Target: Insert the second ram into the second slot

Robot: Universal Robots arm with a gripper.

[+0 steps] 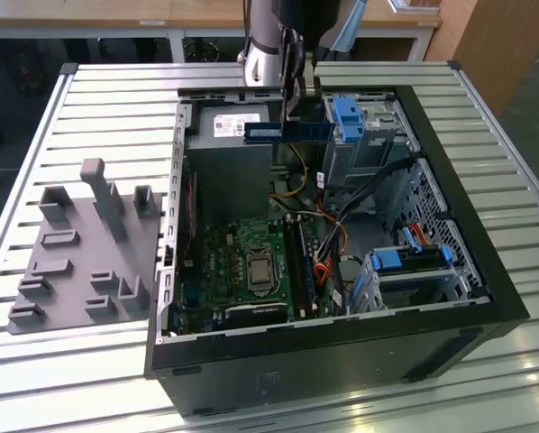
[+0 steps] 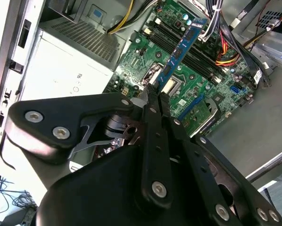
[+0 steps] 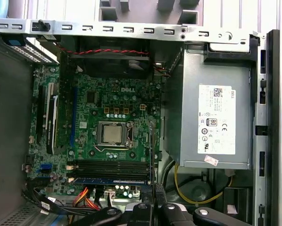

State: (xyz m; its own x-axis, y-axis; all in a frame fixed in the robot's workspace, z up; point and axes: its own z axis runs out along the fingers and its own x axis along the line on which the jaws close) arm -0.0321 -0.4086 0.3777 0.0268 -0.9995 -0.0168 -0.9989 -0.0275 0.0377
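Exterior view: the gripper [image 1: 293,117] is clamped on the second ram [image 1: 268,132] — stick level, jutting to either side of the claw — with the motherboard [image 1: 238,266] well below it.

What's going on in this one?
The gripper is shut on a ram stick and holds it in the air over the open PC case. The stick is not yet in any slot. The motherboard and its memory slots lie below it.
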